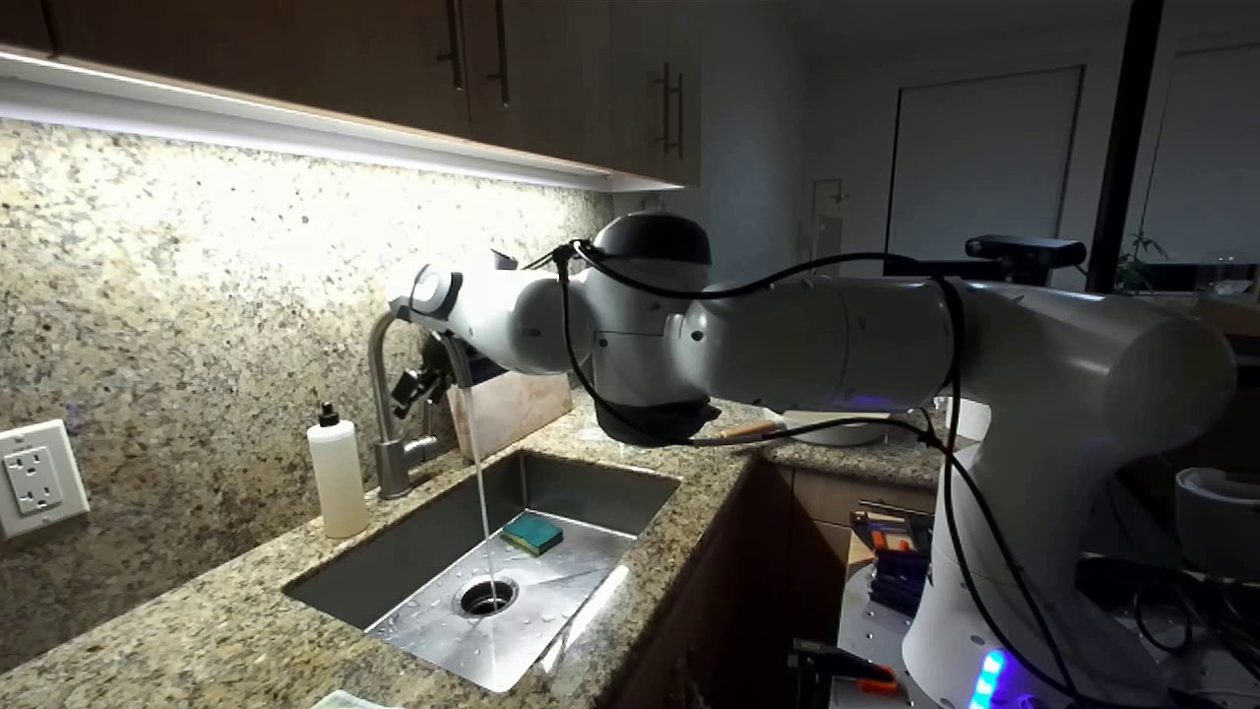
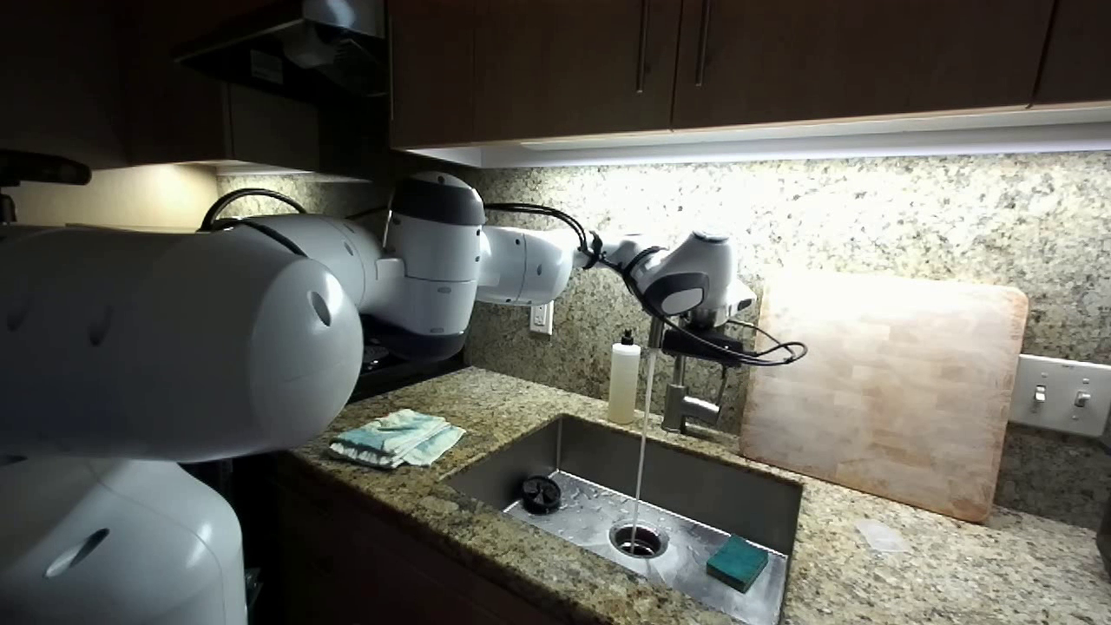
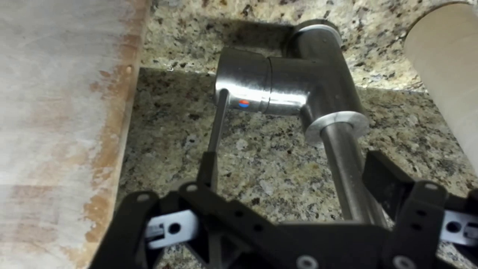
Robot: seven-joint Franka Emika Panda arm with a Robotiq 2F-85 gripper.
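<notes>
My gripper [image 3: 297, 173] is open beside the metal faucet [image 3: 328, 78] in the wrist view. Its left finger overlaps the lower end of the faucet's thin lever [image 3: 219, 125]; whether they touch I cannot tell. The faucet's pipe lies between the fingers in this view, close to the right fingertip. A red and blue dot marks the handle's base. In an exterior view the gripper [image 1: 421, 387] shows dark behind the faucet's spout. Water [image 1: 479, 473] runs from the spout into the sink [image 1: 591, 497]; the stream [image 2: 644, 425] shows in both exterior views.
A green sponge [image 2: 737, 562] and a black round part [image 2: 541, 495] lie in the sink. A soap bottle [image 1: 338, 478] stands beside the faucet. A wooden board [image 2: 885, 399] leans on the wall. A folded cloth [image 2: 399, 438] lies on the counter. Cabinets [image 1: 551, 69] hang above.
</notes>
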